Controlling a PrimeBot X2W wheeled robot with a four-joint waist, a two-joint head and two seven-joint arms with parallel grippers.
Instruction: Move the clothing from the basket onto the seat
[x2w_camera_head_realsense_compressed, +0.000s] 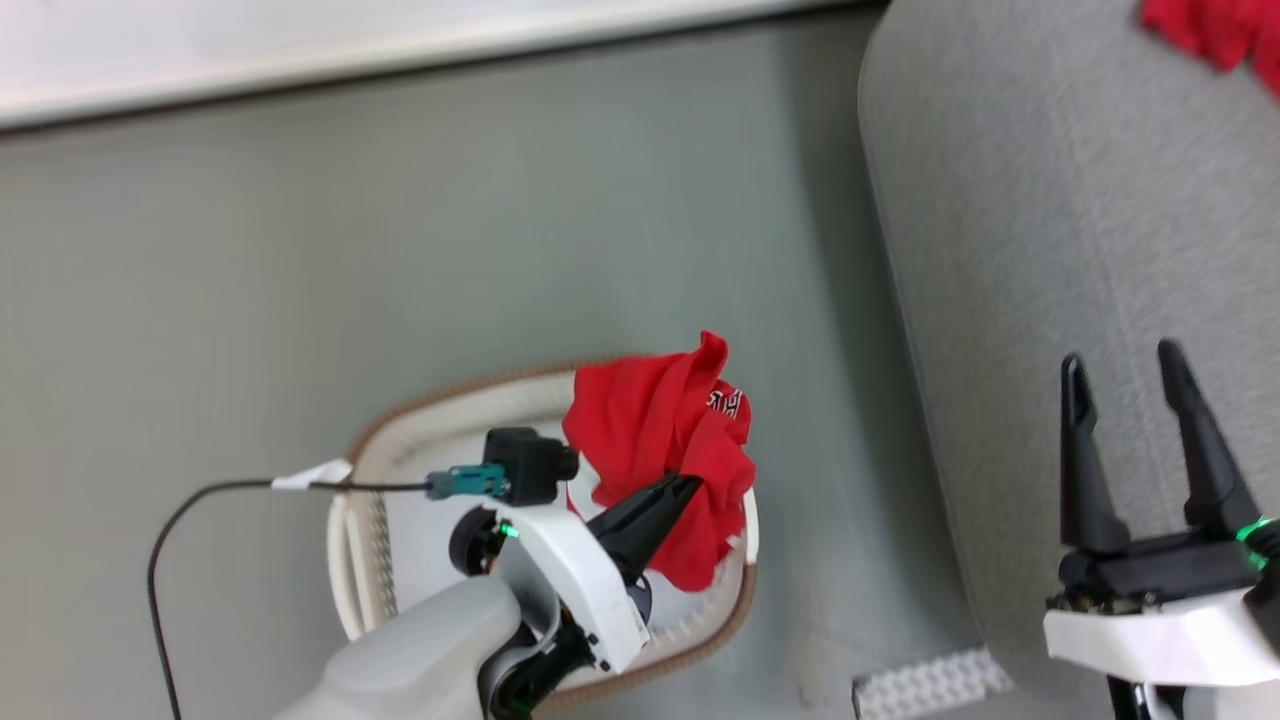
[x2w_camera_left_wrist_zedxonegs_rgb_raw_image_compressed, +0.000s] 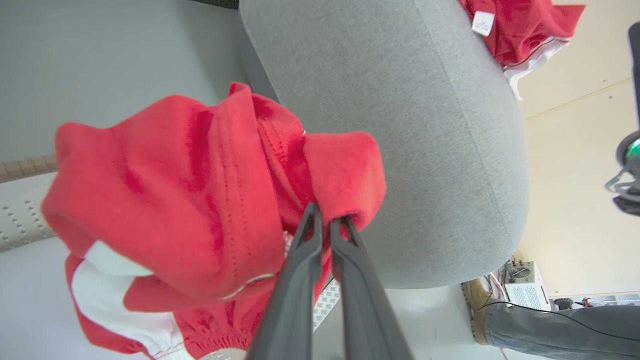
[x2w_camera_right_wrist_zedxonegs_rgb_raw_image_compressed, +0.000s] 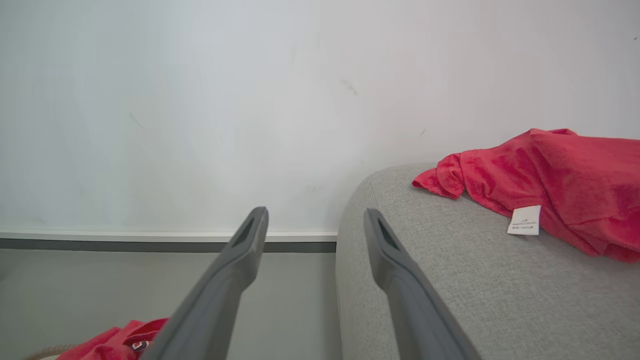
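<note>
Left gripper (x2w_camera_head_realsense_compressed: 692, 484): fingers clenched on fold of red jersey (x2w_camera_head_realsense_compressed: 650, 430), tips nearly touching in left wrist view. Jersey bunched, hanging over basket (x2w_camera_head_realsense_compressed: 455, 395), toward its 2 o'clock rim; whether hem touches basket, can't tell. Seat (x2w_camera_head_realsense_compressed: 1050, 200) at 2 o'clock from basket, just beside. Second red garment (x2w_camera_right_wrist_zedxonegs_rgb_raw_image_compressed: 550, 185) with white tag (x2w_camera_right_wrist_zedxonegs_rgb_raw_image_compressed: 523, 220) lies on seat, 1 o'clock corner of head view. Right gripper (x2w_camera_head_realsense_compressed: 1120, 355): jaws apart, empty, over seat's near edge at 4 o'clock of head view.
</note>
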